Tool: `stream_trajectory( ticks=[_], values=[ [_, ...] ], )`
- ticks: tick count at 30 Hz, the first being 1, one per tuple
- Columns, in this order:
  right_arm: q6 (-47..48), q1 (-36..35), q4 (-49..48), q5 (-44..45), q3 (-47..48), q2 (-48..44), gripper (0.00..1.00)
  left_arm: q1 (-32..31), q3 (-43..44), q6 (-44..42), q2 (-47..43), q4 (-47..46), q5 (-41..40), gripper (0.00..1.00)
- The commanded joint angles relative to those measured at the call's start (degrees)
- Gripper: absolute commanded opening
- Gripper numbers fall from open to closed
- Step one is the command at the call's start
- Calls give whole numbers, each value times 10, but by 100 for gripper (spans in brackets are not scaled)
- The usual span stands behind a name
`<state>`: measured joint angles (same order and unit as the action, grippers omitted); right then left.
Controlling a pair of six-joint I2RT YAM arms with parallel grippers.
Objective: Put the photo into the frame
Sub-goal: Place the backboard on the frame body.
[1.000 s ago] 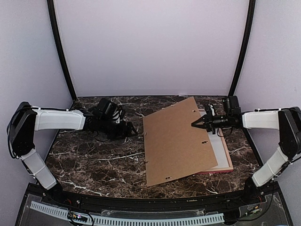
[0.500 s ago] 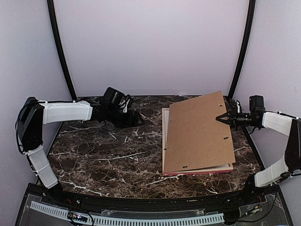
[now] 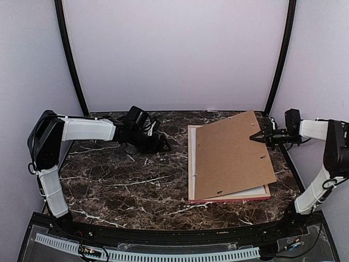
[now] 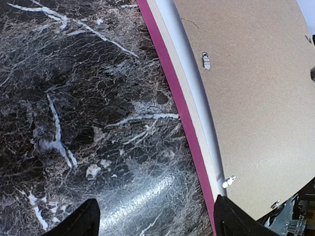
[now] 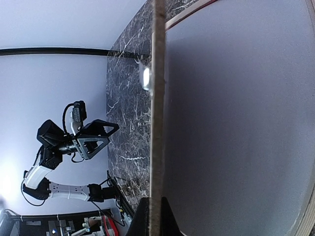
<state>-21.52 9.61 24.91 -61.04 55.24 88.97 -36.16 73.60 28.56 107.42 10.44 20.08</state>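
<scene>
The dark marbled bench (image 3: 120,191) fills my overhead view, and the frame (image 3: 229,200) lies flat on its right half, with its pink face showing as a thin band along the near and left edges. In the left wrist view that pink band runs diagonally past bare marble, with pale wood just above it. On top of the frame sits the brown backing board (image 3: 234,155). It is skewed against the frame, so its far right corner juts out past the frame's outline. A white sheet (image 3: 192,164) shows as a strip along the left and near sides between the board and the frame. I cannot pick out the photo in any view, and whatever lies under the board is mostly covered. My right claw (image 3: 254,138) reaches in from the right and pinches the board's right edge. The right wrist view shows the thin edge clamped between the two fingers, with the board tipped up off the pale surface beneath it. My left claw (image 3: 161,146) hovers over bare marble near the frame's far left corner, spread wide and holding nothing, and both of its fingertips (image 4: 84,220) frame empty bench. A small metal clip (image 4: 206,60) is fixed to the board near its left edge.
</scene>
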Motion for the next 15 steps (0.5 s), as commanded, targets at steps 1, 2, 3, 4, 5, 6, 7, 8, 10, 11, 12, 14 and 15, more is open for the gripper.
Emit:
stream_trajectory(
  ticks=[1, 2, 3, 4, 5, 6, 7, 8, 10, 11, 12, 14, 15],
  values=[
    [18, 4, -20, -34, 42, 30, 0, 1, 20, -4, 5, 2, 22, 82],
    [14, 5, -24, -35, 47, 36, 0, 0, 21, -4, 7, 3, 24, 82],
    [7, 5, -32, -35, 50, 41, 0, 0, 23, -4, 10, 3, 25, 82],
    [1, 4, -40, -39, 54, 46, 0, 0, 25, -3, 11, 4, 25, 82],
    [-2, 4, -43, -41, 60, 53, 0, 0, 29, -3, 15, 5, 26, 82],
    [1, 4, -40, -43, 69, 61, 0, 1, 31, -2, 16, 6, 26, 82],
    [6, 4, -35, -46, 77, 69, 0, 1, 34, 0, 20, 6, 27, 82],
    [7, 4, -34, -45, 83, 77, 0, 0, 35, 2, 22, 6, 28, 82],
    [8, 4, -34, -48, 90, 89, 0, 0, 37, 7, 26, 5, 30, 82],
    [8, 4, -35, -49, 92, 95, 0, 0, 38, 9, 28, 4, 31, 82],
    [8, 4, -36, -50, 93, 99, 0, 0, 38, 10, 28, 3, 32, 82],
    [9, 4, -39, -50, 94, 107, 0, 0, 37, 11, 30, 3, 31, 82],
    [7, 4, -41, -51, 94, 110, 0, 0, 38, 11, 30, 3, 31, 82]
  ],
)
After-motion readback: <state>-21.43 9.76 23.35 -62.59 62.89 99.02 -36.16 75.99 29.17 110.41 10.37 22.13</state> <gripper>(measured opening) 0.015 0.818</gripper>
